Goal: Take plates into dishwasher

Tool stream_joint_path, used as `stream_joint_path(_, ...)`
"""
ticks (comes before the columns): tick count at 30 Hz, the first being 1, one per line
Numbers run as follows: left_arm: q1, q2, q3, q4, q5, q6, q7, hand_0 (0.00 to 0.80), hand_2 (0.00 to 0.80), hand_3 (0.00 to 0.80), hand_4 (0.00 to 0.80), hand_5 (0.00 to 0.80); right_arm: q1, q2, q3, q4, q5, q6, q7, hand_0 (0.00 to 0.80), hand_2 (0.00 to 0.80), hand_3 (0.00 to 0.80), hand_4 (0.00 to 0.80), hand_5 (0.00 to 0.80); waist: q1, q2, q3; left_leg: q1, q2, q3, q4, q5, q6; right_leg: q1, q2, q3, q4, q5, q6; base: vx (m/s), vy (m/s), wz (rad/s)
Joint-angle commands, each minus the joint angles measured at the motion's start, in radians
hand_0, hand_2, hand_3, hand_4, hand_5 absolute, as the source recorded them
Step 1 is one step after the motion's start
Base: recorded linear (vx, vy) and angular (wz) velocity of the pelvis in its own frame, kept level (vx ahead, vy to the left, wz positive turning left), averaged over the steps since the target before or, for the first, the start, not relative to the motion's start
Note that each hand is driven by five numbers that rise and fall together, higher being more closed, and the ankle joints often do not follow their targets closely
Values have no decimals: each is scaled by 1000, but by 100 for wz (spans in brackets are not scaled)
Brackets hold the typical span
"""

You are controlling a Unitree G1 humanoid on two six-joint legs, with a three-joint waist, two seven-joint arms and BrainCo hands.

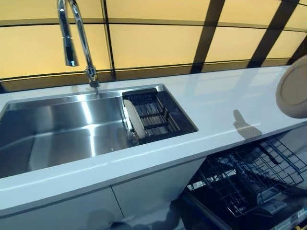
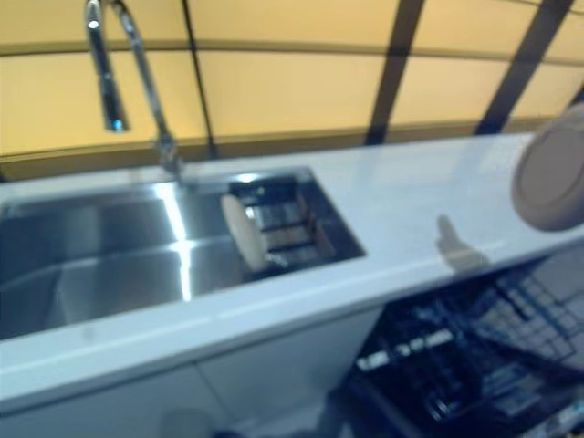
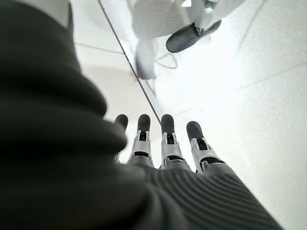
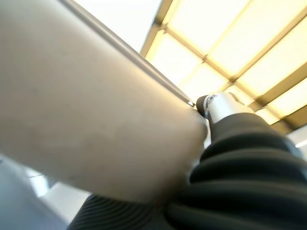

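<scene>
A beige plate hangs in the air at the far right, above the counter's edge and the open dishwasher's black wire rack. In the right wrist view this plate fills the frame, with my right hand shut on its rim, thumb pressed against it. A second beige plate stands on edge in the dark wire drainer at the right end of the steel sink. My left hand shows only in its wrist view, fingers straight, hanging low over the pale floor and holding nothing.
A tall chrome faucet rises behind the sink. The white counter runs to the right above the dishwasher. White cabinet doors close the space below the sink. The dishwasher's open door juts out at the lower right.
</scene>
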Motion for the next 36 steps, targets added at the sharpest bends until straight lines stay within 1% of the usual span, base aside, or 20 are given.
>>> stream_joint_path(1, -23, 52, 19, 60, 48, -18, -8, 0, 0, 0, 0, 0, -4, -70, -96, 32, -60, -68, 28, 800, 800, 800, 800, 800, -2, -42, -4, 61, 7, -11, -2, -133, 36, 32, -4, 6, 3, -53, 72, 12, -22, -6)
stream_joint_path(3, -23, 55, 22, 60, 54, -20, -11, 0, 0, 0, 0, 0, 46, -75, -137, 29, -64, -68, 49, 800, 800, 800, 800, 800, -11, -41, -4, 60, 7, -6, -2, -135, 36, 29, -2, 12, 3, -52, 72, 14, -15, -10)
stream_joint_path(5, -24, 55, 25, 61, 50, -23, -10, 0, 0, 0, 0, 0, 101, -73, -181, 29, -76, -82, 79, 800, 800, 800, 800, 800, -21, -39, -2, 61, 8, -1, -2, -136, 37, 26, 0, 18, 3, -49, 72, 22, -3, -15)
stream_joint_path(7, -29, 56, 28, 59, 46, -22, -9, 0, 0, 0, 0, 0, 156, -71, -225, 26, -88, -107, 116, 800, 800, 800, 800, 800, -28, -38, 2, 60, 9, 5, -2, -137, 38, 22, 0, 24, 3, -47, 73, 20, 4, -10)
stream_joint_path(9, -30, 55, 38, 58, 53, -21, -3, 0, 0, 0, 0, 0, 231, -54, -267, 18, -122, -147, 142, 800, 800, 800, 800, 800, -35, -39, 5, 61, 10, 10, -2, -139, 40, 18, 1, 26, 3, -44, 76, 16, -12, -11)
stream_joint_path(10, -31, 56, 37, 58, 53, -21, -3, 0, 0, 0, 0, 0, 243, -53, -277, 16, -124, -150, 143, 800, 800, 800, 800, 800, -34, -40, 5, 61, 10, 10, -2, -140, 40, 18, 2, 26, 3, -44, 77, 10, -22, -10)
stream_joint_path(13, -33, 64, 45, 57, 61, -22, -5, 0, 0, 0, 0, 0, 344, -44, -335, 3, -173, -211, 168, 800, 800, 800, 800, 800, -39, -42, 9, 57, 14, 18, -2, -140, 43, 11, 5, 33, 3, -41, 79, 2, -35, -10)
stream_joint_path(16, -37, 66, 46, 56, 61, -20, -4, 0, 0, 0, 0, 0, 399, -36, -370, -10, -201, -226, 178, 800, 800, 800, 800, 800, -42, -43, 14, 53, 16, 22, -2, -140, 43, 6, 5, 32, 3, -39, 80, -17, -30, -4)
stream_joint_path(17, -41, 67, 50, 57, 65, -20, -7, 0, 0, 0, 0, 0, 436, -27, -388, -15, -240, -242, 190, 800, 800, 800, 800, 800, -44, -42, 19, 52, 18, 21, -2, -140, 43, 5, 6, 29, 3, -39, 81, -34, -34, -1)
stream_joint_path(20, -41, 67, 53, 59, 69, -21, -10, 0, 0, 0, 0, 0, 471, -18, -386, -29, -284, -271, 204, 800, 800, 800, 800, 800, -43, -41, 22, 51, 19, 25, -2, -137, 42, 2, 6, 29, 3, -39, 79, -13, -13, 1)
stream_joint_path(21, -39, 65, 55, 60, 73, -22, -11, 0, 0, 0, 0, 0, 476, -17, -381, -30, -311, -287, 212, 800, 800, 800, 800, 800, -43, -40, 22, 52, 19, 23, -2, -137, 42, 4, 6, 26, 3, -40, 79, 0, 0, 0)
stream_joint_path(22, -38, 63, 54, 60, 76, -23, -9, 0, 0, 0, 0, 0, 479, -16, -375, -28, -324, -302, 216, 800, 800, 800, 800, 800, -45, -35, 24, 59, 21, 12, -2, -148, 40, 12, 7, 23, 3, -46, 85, 0, 0, 0)
stream_joint_path(26, -47, 63, 47, 53, 83, -18, -12, 0, 0, 0, 0, 0, 477, -4, -336, -28, -374, -345, 217, 800, 800, 800, 800, 800, -38, -35, 29, 57, 21, 12, -2, -145, 40, 11, 5, 18, 3, -46, 85, 0, 0, 0)
stream_joint_path(29, -53, 65, 43, 49, 81, -16, -12, 0, 0, 0, 0, 0, 460, 9, -300, -32, -375, -359, 208, 800, 800, 800, 800, 800, -33, -33, 32, 58, 19, 9, -2, -145, 40, 11, 4, 14, 3, -46, 86, -14, -7, 0)
stream_joint_path(30, -56, 66, 43, 46, 81, -15, -11, 0, 0, 0, 0, 0, 447, 14, -286, -33, -372, -358, 206, 800, 800, 800, 800, 800, -29, -36, 33, 51, 17, 18, -2, -136, 42, 4, 2, 13, 3, -41, 81, -42, -18, 1)
stream_joint_path(36, -64, 65, 44, 41, 79, -17, -10, 0, 0, 0, 0, 0, 412, 63, -230, -31, -362, -362, 204, 800, 800, 800, 800, 800, -20, -31, 41, 51, 14, 10, -2, -136, 44, 6, -1, 4, 3, -42, 81, -7, -3, 0)
